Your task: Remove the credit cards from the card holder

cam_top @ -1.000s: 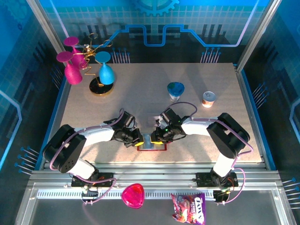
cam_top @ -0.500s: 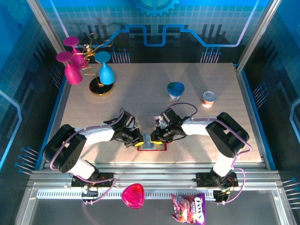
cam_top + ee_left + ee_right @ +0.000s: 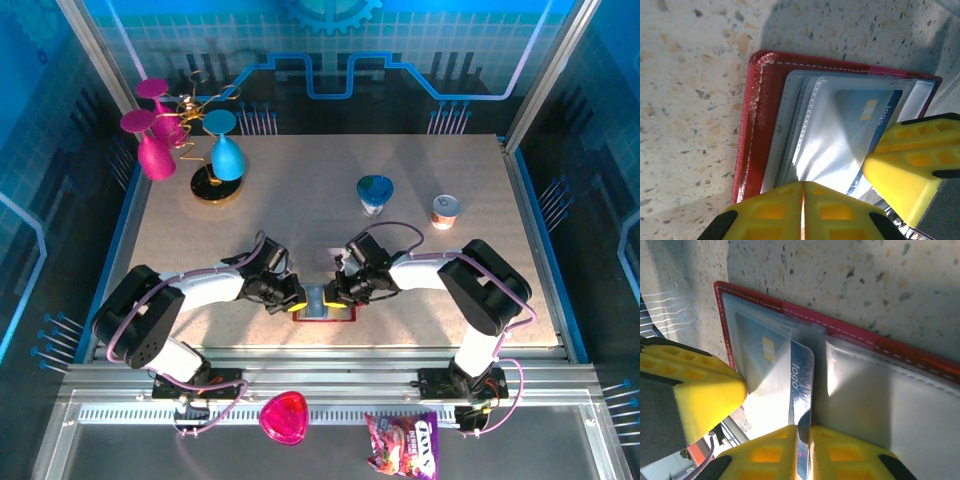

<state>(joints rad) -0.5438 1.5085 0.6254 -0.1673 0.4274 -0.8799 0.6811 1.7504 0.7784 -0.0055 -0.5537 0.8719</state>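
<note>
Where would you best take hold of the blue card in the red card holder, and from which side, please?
Grip the blue card by its bare edge, the strip sticking out of the clear pocket toward the card holder's middle fold. Come from the right arm's side, pinching both flat faces, as the right end effector is placed; the left end effector pins the pocket.

The dark red card holder (image 3: 341, 315) lay open at the table's (image 3: 300, 220) 6 o'clock edge. The left gripper (image 3: 297, 303) sat on its 9 o'clock side and the right gripper (image 3: 334, 296) on its 3 o'clock side, their tips close together above it. A blue cup (image 3: 375, 193) stood toward 1 o'clock, a small can (image 3: 444, 211) at 2 o'clock, and pink and blue wine glasses (image 3: 227, 155) at 10 o'clock.
</note>
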